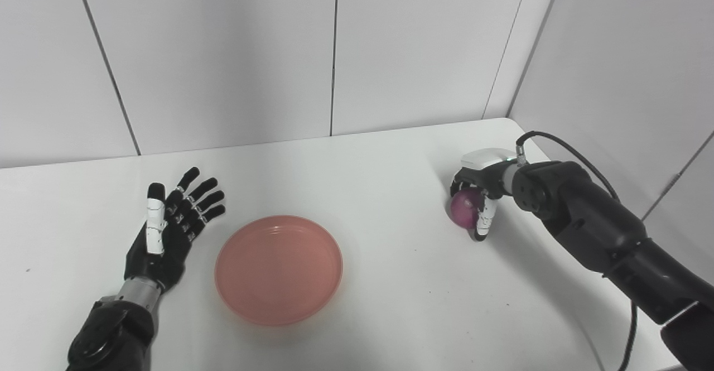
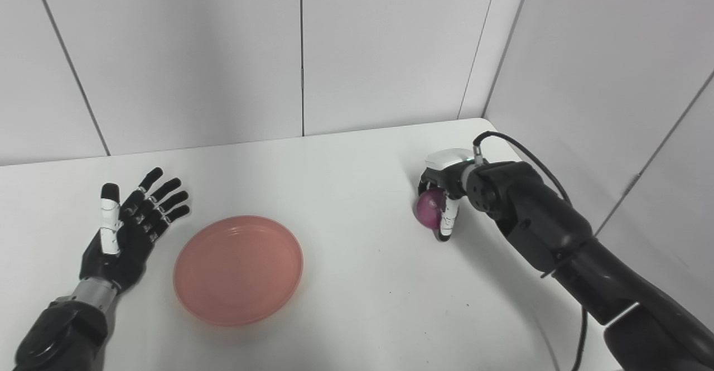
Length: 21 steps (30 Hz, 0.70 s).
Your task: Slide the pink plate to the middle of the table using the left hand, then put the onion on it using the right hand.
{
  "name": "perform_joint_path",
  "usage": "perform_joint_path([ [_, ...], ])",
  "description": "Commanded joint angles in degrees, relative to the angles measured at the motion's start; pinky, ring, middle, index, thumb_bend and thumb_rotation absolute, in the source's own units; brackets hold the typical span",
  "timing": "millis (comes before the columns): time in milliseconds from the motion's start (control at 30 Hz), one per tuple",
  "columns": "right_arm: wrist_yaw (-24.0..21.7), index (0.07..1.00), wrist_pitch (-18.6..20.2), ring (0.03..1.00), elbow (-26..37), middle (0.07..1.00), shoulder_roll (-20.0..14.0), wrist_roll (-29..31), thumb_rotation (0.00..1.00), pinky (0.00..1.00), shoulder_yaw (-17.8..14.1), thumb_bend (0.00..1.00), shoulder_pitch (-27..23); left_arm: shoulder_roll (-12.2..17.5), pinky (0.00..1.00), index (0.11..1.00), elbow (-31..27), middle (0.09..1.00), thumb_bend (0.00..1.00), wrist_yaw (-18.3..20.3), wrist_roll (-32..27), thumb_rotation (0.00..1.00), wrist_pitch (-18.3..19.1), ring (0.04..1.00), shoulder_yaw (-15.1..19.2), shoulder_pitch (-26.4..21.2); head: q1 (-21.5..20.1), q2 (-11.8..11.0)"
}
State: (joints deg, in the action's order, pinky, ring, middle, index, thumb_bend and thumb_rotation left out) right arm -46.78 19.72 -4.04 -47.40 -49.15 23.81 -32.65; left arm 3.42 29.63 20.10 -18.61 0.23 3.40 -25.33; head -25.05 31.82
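Purple skin shows between my right-hand fingers (image 1: 484, 217): the right hand (image 1: 481, 189) is curled down over the small round purple onion (image 1: 466, 208), fingers wrapped around its far and near sides, palm on top. I judge this a grasp, though I cannot tell whether the onion is lifted or resting on the white table (image 1: 390, 315) (its underside meets its own shadow). It sits at about three o'clock on the tabletop, near the right edge and the corner of the grey wall panels (image 1: 234, 53).

What the coming move turns on is direction: the round, shallow pink plastic plate (image 1: 279, 269) lies at roughly eight o'clock from the onion, well apart, nearer me and toward the table's middle. Being round, neither thing has a long axis to line up, so I would only need to carry the onion across and lower it into the dish.

My left hand (image 1: 167, 229) lies released, fingers spread and pointing toward one o'clock, just beside the plate's rim at its nine o'clock, not touching it. The plate looks already placed, a little left of centre. Nothing stands on the bare table between onion and plate, and the left hand is clear of that path.
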Motion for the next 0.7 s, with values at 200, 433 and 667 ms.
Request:
perform_joint_path([
  [200,-0.6,0.754,-1.1,0.551,0.1,0.65,-1.6,0.3,0.14,0.47,-0.4,0.85,0.8,0.8,0.78,0.894,5.4,0.846,0.9,-0.5,1.1,0.9,2.7,0.818,0.0,1.5,0.0,0.1],
  [433,-0.5,0.728,-1.0,0.448,0.3,0.551,-1.4,0.5,0.14,0.37,-0.8,0.85,1.0,0.8,0.78,0.897,5.1,0.85,0.9,-0.2,1.2,0.9,2.7,0.823,-0.1,1.7,0.0,0.2],
  [667,-0.5,0.702,-1.4,0.483,-0.1,0.575,-1.3,1.2,0.14,0.41,-1.0,0.85,1.2,0.7,0.79,0.895,6.4,0.849,0.9,-0.2,1.3,0.9,2.1,0.821,0.1,1.4,0.0,0.3],
])
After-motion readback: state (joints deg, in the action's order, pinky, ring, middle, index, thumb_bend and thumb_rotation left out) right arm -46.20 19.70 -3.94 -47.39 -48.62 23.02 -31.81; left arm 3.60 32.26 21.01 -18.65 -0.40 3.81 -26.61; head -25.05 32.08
